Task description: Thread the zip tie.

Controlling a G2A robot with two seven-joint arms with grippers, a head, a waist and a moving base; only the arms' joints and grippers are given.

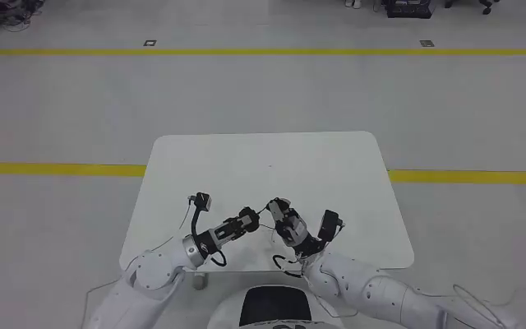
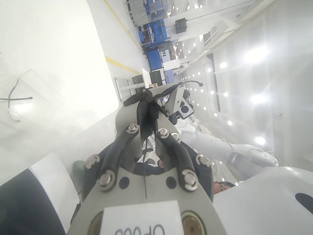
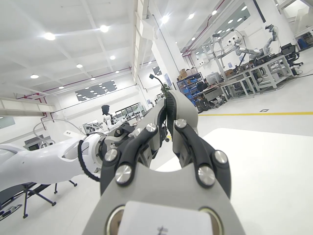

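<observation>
Over the near edge of the white counter (image 1: 271, 152), close in front of the robot, both arms meet. The left gripper (image 1: 249, 219) and the right gripper (image 1: 278, 210) point at each other, tips just beside one another. The zip tie (image 1: 264, 210) shows from above as a thin black strand bridging the short gap between them.

In my left wrist view the left fingers are pressed narrow, black pads pinched on a dark bunch of the tie at their tips. The right arm's wrist camera sits just beyond. In my right wrist view the right fingers are also drawn together with no gap at the pads, and a thin dark strand runs down between them. The counter lies below and to the side of that gripper.

For writing, a white sticker (image 2: 140, 217) on the left gripper's base carries dark print, half cut off by the frame edge. A second sticker (image 3: 168, 217) on the right gripper's base shows a small dark mark, also cut off.

Farther out on the counter, the left wrist view shows a clear sheet (image 2: 36, 84) with what look like loose black ties (image 2: 14, 98) lying on it. Yellow floor lines (image 1: 263, 52) run across the floor beyond the counter.
</observation>
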